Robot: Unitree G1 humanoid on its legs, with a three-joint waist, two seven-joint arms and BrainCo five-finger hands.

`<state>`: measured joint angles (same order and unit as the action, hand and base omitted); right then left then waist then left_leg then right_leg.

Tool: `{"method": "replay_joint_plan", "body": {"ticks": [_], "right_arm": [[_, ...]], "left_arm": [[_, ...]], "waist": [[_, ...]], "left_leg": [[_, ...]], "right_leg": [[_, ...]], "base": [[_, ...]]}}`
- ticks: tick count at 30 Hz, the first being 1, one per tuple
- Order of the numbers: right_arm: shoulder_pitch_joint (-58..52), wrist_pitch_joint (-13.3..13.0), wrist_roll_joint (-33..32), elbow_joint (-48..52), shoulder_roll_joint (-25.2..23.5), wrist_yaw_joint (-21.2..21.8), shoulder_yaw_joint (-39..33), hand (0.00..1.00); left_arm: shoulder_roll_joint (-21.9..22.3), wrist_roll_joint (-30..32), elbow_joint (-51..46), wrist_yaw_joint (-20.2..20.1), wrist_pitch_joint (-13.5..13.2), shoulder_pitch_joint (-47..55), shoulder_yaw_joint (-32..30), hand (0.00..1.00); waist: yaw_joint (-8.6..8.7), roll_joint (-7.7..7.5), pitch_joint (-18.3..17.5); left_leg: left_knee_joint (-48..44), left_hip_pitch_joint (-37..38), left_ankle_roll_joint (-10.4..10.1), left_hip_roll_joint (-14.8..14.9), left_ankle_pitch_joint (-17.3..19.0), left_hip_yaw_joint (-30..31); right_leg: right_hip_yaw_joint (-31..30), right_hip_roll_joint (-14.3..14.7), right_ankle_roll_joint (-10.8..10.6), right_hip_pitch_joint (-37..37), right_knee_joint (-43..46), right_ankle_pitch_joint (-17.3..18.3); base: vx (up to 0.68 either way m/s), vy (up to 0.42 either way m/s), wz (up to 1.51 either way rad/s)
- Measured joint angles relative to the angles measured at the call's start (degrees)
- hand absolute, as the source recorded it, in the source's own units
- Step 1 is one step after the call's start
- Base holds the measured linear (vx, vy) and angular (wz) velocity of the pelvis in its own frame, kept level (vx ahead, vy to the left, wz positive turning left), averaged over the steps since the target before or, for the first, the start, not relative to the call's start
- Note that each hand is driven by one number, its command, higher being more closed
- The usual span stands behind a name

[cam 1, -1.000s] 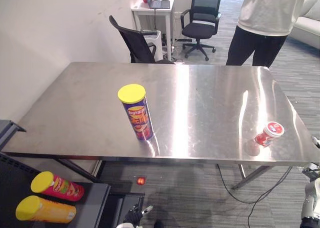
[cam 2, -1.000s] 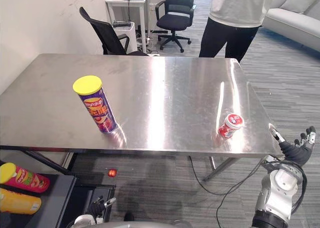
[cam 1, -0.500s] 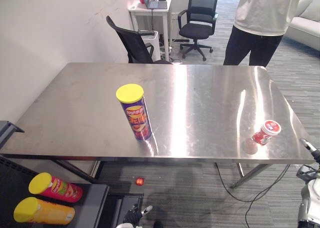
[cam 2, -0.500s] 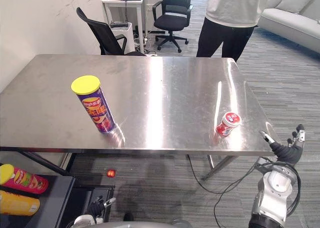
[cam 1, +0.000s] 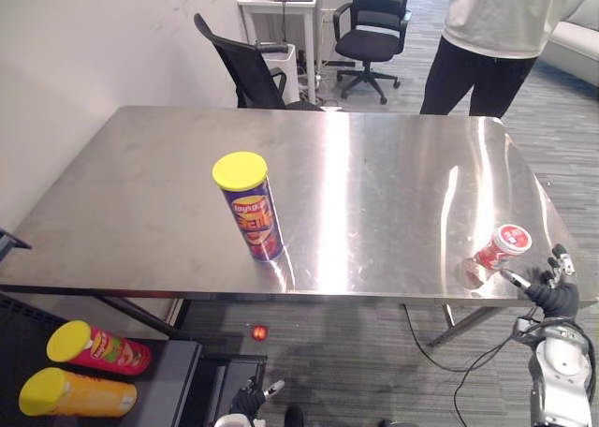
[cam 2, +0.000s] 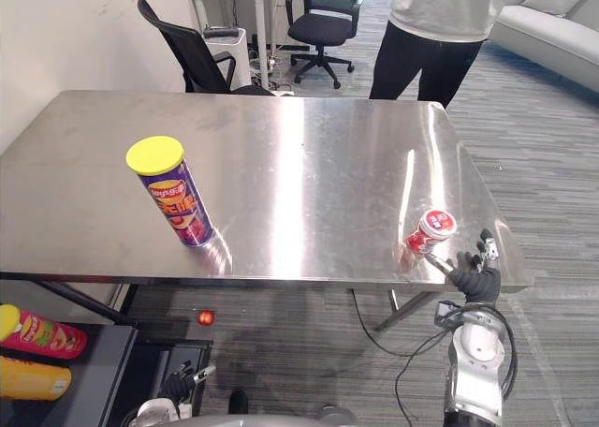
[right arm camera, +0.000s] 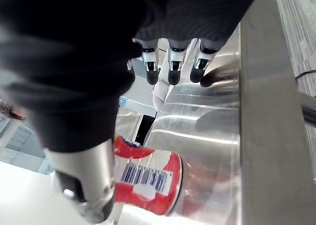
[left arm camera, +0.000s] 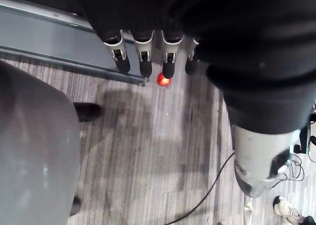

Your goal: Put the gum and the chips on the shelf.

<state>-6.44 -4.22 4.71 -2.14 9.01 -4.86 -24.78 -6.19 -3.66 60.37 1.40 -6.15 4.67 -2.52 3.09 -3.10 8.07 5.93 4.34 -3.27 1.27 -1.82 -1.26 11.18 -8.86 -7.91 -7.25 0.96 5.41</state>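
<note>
By desk [cam 2: 309, 165] edge, I'm hovering right hand [cam 2: 474, 279], fingers spread, beside gum tub [cam 2: 430, 232]; aiming to wrap its body.

A steel table [cam 1: 374, 184] carries two things. The gum [cam 1: 494, 249] stands upright near the edge, just beside the right hand [cam 2: 473, 277]. The chips [cam 1: 249, 207] stand upright, well apart from it.

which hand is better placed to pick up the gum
Right. The right hand is open at the near right edge of the table, just beside the red gum container; the left hand hangs low below it, far away.
</note>
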Motion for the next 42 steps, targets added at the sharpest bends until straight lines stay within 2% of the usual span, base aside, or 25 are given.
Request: {"method": "replay_joint_plan", "body": {"ticks": [5,12,15,17,18,19,20,21,23,25,27,29,30,33,37,42], "right_arm": [[-2.0,-0.4,2.2,1.5,-0.1,0.1,2.9,0.00],[-3.5,-2.7,5.3,1.7,-1.0,0.0,5.4,0.00],[-3.5,-2.8,6.8,1.2,-1.1,-1.5,6.4,0.00],[-3.1,-2.0,8.0,2.3,-0.7,-1.8,5.3,0.00],[-2.9,-0.4,8.5,5.4,0.9,-0.4,2.5,0.00],[-1.7,1.6,13.0,9.1,4.3,0.7,-1.7,0.00],[-0.2,1.8,12.8,9.8,6.7,0.8,-3.7,0.00],[3.7,0.9,5.9,8.9,12.2,1.5,-5.9,0.00],[8.6,-1.8,-1.8,2.3,18.9,1.2,-6.2,0.00],[13.4,-1.4,-5.5,-5.4,21.4,0.8,-6.0,0.00],[17.3,0.2,-8.8,-7.0,22.3,0.4,-5.9,0.00],[20.1,-0.3,-14.2,-6.6,25.1,0.5,-5.1,0.00],[21.7,-1.8,-17.0,-5.7,26.9,0.4,-3.0,0.00],[22.4,-3.4,-17.0,-1.0,26.6,0.8,-0.3,0.00],[21.6,-2.9,-16.0,-0.3,25.3,2.9,0.6,0.00],[19.6,-2.1,-16.0,1.8,24.9,3.0,0.6,0.00]], "left_arm": [[-0.1,0.0,0.0,0.0,0.0,0.0,0.1,0.00],[-0.3,-0.2,0.0,0.2,-0.1,0.0,0.6,0.00],[-0.3,-0.2,0.1,0.5,-0.1,0.0,0.7,0.00],[-0.6,-0.3,0.1,0.7,-0.2,-0.1,1.1,0.00],[-0.6,-0.3,0.1,0.7,-0.1,-0.4,1.1,0.00],[-0.5,-0.5,0.0,0.4,-0.1,-0.4,0.8,0.00],[-0.5,-0.5,0.0,0.4,0.0,-0.4,0.3,0.00],[-0.4,-0.5,0.2,0.3,0.1,-0.3,-0.6,0.00],[-0.5,-0.5,0.2,0.1,0.1,-0.3,-0.8,0.00],[-0.8,-0.6,0.2,-0.6,-0.1,-0.3,-0.6,0.00],[-0.7,-2.3,0.1,-1.1,-0.3,-0.2,-0.6,0.00],[-0.7,-3.1,-0.1,-1.3,-0.8,0.0,-0.6,0.00],[-0.7,-3.1,-0.3,-1.5,-0.8,0.0,-0.6,0.00],[-0.7,-2.9,-0.7,-1.6,-0.8,0.2,-0.6,0.00],[-0.7,-2.9,-1.4,-1.7,-0.8,0.6,-0.6,0.00],[-0.7,-2.9,-1.3,-1.7,-0.8,0.7,-0.8,0.00]], "waist": [[0.00,-0.02,0.0],[-0.03,-0.24,0.2],[-0.01,-0.28,0.2],[-0.03,-1.12,0.5],[-0.33,-1.22,0.6],[-0.39,-1.15,0.6],[-0.29,-1.24,0.6],[-0.11,-0.91,0.5],[0.04,-1.72,0.5],[-0.07,-2.22,0.2],[-0.01,-2.16,0.2],[-0.15,-1.97,0.1],[-0.15,-2.05,0.2],[-0.08,-2.30,0.2],[-0.08,-2.33,0.2],[0.03,-2.45,0.2]], "left_leg": [[0.0,0.1,0.0,0.1,0.0,-0.1],[0.0,0.1,-0.1,0.4,0.1,-0.1],[0.0,0.1,-0.1,0.5,0.1,-0.1],[0.0,0.0,-0.1,0.6,0.1,-0.1],[0.0,-0.2,-0.1,0.9,0.1,0.0],[0.0,-0.5,-0.1,0.8,0.1,0.0],[0.0,-0.5,-0.1,0.8,0.1,0.0],[0.0,-0.5,-0.1,0.4,0.2,-0.1],[0.0,-0.5,-0.2,0.6,0.2,-0.1],[0.0,-1.3,-0.2,0.6,0.0,0.2],[0.0,-1.8,-0.2,0.4,-0.2,0.3],[-0.1,-1.8,-0.2,0.3,-0.2,0.4],[-0.1,-1.8,-0.2,0.4,-0.2,0.4],[-0.2,-1.7,-0.2,0.5,-0.2,0.3],[0.0,-1.8,0.0,0.6,-0.3,0.1],[0.0,-2.2,0.3,0.3,-0.7,0.1]], "right_leg": [[0.0,0.2,0.0,0.0,0.0,0.0],[0.0,0.6,0.0,-0.1,-0.2,0.0],[0.0,0.6,0.0,-0.1,-0.4,0.0],[-0.2,0.6,0.3,-0.1,-0.5,-0.2],[-0.4,0.6,0.4,0.0,-0.6,-0.4],[-0.2,0.5,0.4,0.1,-0.7,-0.4],[-0.3,0.5,0.4,0.2,-0.7,-0.4],[-0.5,0.6,0.3,0.3,-0.8,-0.4],[-0.5,0.8,0.3,0.5,-0.8,-0.4],[-0.3,0.9,0.4,0.9,-0.8,-0.4],[0.1,0.6,0.5,1.2,-0.8,-0.5],[0.4,0.5,0.6,1.2,-0.8,-0.6],[0.4,0.6,0.6,1.2,-0.8,-0.8],[0.4,0.7,0.6,1.2,-0.8,-1.0],[0.0,0.7,0.7,1.5,-0.8,-2.0],[-0.5,0.5,0.5,2.0,-0.9,-2.0]], "base": [[0.00,0.000,0.00],[0.00,0.000,0.00],[0.00,0.000,0.00],[0.00,0.000,0.00],[0.00,0.000,0.00],[0.00,0.000,0.03],[0.00,0.000,0.00],[0.00,0.000,-0.07],[0.00,0.000,-0.06],[0.00,-0.002,0.04],[0.01,-0.002,0.13],[0.01,0.002,0.07],[0.00,0.000,0.00],[0.00,0.000,0.00],[-0.05,0.001,-0.04],[-0.08,-0.004,-0.06]]}}
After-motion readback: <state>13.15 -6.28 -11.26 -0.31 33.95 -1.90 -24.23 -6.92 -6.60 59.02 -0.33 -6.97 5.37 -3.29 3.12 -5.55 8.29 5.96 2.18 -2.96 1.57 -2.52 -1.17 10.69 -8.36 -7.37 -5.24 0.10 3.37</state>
